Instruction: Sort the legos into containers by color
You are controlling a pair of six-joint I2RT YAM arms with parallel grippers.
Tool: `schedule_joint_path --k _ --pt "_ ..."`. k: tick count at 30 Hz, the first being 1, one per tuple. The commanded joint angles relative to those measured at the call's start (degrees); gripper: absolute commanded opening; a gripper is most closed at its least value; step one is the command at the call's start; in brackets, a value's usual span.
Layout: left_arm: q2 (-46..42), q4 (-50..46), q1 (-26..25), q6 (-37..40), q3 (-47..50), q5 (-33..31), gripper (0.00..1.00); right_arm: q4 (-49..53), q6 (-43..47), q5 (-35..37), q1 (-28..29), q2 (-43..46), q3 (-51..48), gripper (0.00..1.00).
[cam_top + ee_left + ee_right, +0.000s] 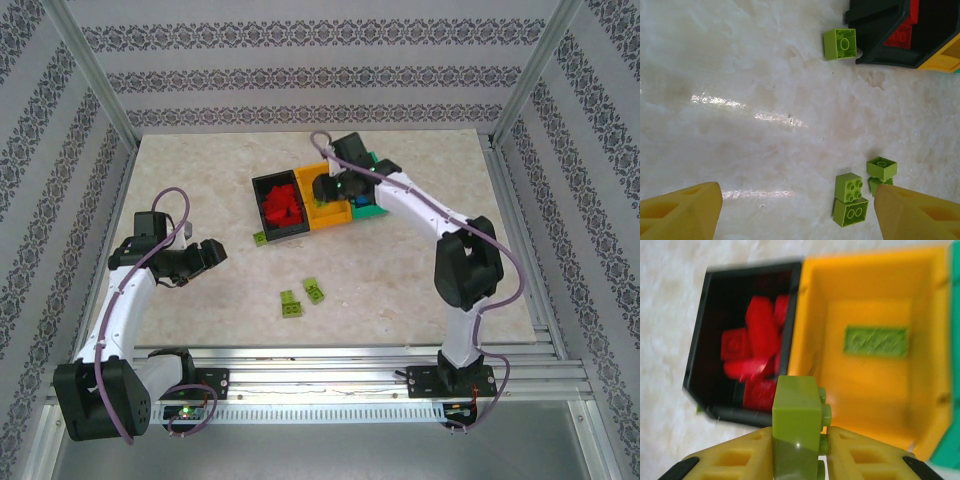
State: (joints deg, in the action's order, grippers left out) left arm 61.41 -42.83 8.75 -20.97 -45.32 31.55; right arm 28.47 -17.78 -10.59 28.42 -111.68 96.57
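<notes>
Clamping green lego [797, 410] in right gripper [797, 457] above orange-yellow bin [865, 275] | left gripper [797, 192] wide, empty | black bin [702, 340] adjoining

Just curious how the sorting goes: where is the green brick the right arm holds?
In the right wrist view, the green brick is clamped in the right arm's jaws, above where the black bin meets the orange-yellow bin.

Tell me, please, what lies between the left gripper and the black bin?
One lime green brick, close to the near corner of the black bin. From there back to the left gripper the table is bare. The top external view shows this.
</notes>
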Motion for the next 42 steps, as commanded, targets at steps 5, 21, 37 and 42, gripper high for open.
schedule_joint_path --k 5,21,37,42 --pt "0.2 1.1 0.9 1.0 0.6 0.8 0.8 3.7 0.9 -3.2 -3.2 -7.3 10.3 0.43" --pt "1.2 1.5 1.0 1.0 0.9 1.9 0.8 -10.8 -0.1 -3.3 2.1 10.3 -24.2 0.48" --pt "1.3 3.3 0.8 0.5 1.8 5.4 0.8 -19.5 0.7 9.3 -0.1 42.7 -58.4 0.51" --pt "3.0 1.3 -0.2 -1.1 0.7 1.1 0.79 -19.4 1.8 11.2 -2.4 50.8 -64.4 0.55"
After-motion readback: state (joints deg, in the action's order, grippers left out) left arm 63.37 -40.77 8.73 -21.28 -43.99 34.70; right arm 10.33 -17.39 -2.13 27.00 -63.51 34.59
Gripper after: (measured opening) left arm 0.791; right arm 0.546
